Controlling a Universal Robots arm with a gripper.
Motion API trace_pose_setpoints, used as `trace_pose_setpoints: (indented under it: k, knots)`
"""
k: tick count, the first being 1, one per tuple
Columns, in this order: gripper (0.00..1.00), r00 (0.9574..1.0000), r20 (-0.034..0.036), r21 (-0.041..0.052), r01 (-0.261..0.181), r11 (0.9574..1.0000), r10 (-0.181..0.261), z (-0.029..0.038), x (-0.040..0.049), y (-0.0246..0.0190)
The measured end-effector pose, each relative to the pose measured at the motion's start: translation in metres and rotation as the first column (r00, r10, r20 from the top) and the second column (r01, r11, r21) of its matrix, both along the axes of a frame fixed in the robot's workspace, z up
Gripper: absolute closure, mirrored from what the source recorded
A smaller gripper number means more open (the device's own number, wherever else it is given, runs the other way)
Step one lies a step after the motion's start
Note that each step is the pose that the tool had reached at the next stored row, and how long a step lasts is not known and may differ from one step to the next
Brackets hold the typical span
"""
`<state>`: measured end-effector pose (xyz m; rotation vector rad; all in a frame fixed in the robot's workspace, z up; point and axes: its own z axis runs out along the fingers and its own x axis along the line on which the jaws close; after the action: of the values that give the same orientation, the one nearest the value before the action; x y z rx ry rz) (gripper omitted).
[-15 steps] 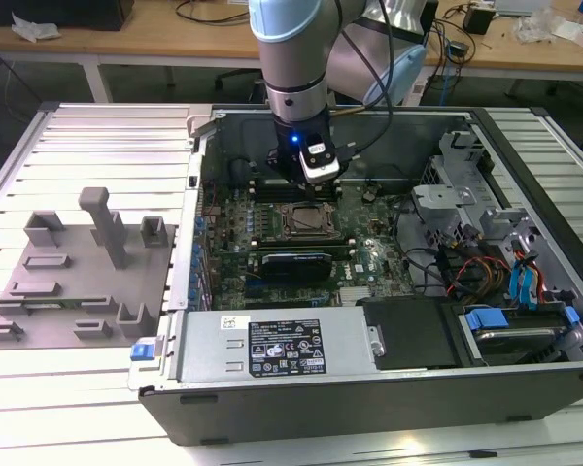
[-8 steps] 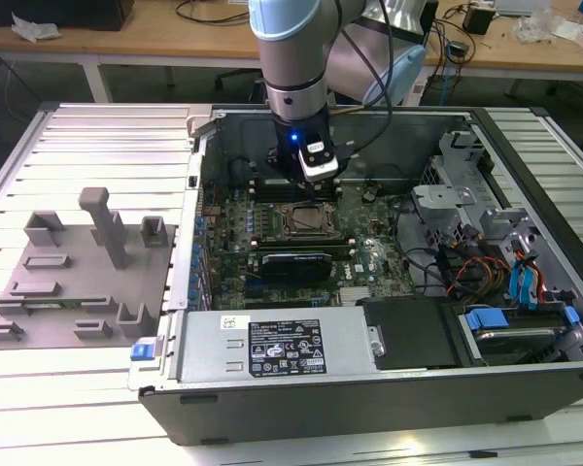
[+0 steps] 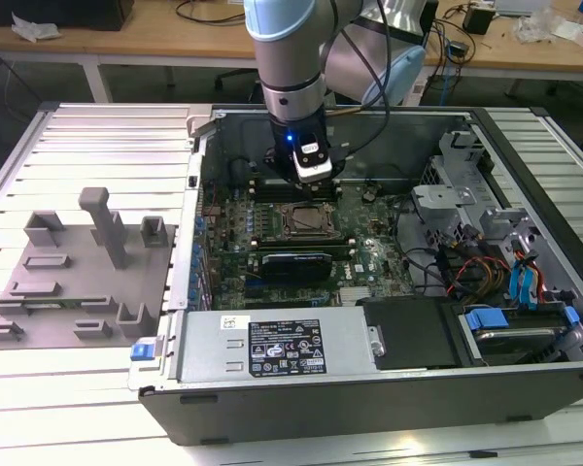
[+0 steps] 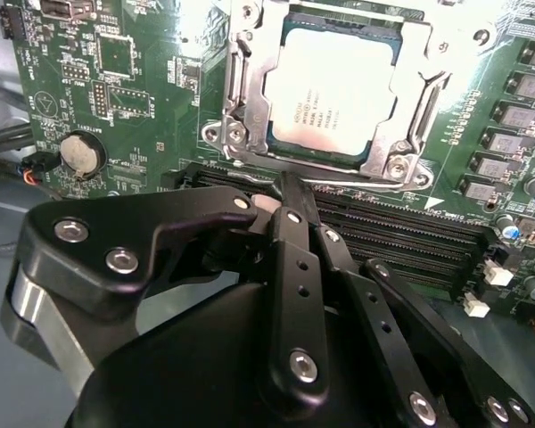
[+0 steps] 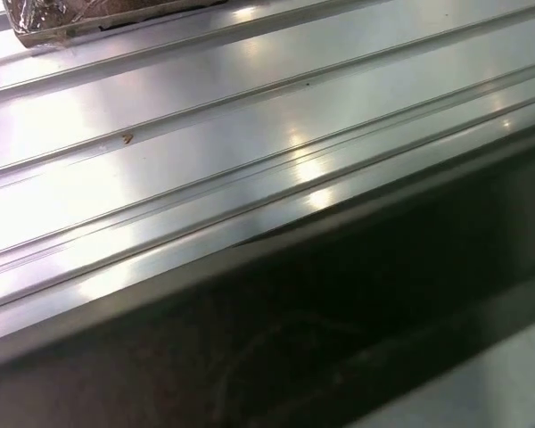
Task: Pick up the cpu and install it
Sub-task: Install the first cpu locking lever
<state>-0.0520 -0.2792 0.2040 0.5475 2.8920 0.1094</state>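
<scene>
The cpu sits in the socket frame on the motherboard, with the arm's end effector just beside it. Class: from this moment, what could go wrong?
1. The end effector hangs close to the cpu at the socket frame; a small sideways slip might knock the frame or nudge the chip askew.
2. The memory slots lie right under the fingers, so a further descent could strike them.

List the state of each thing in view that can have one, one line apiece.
cpu: seated flat in the socket, not held.
socket: metal frame around the cpu.
gripper: above the board beside the socket, holding nothing.
computer case: side panel off, board exposed.
</scene>
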Motion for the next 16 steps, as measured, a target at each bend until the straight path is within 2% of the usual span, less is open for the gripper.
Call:
trace_pose_setpoints:
  k: [16]
  knots:
    - [0.89,1.0000,0.0025,-0.0033,0.000,1.0000,0.000,-0.0049,0.0000,-0.0012]
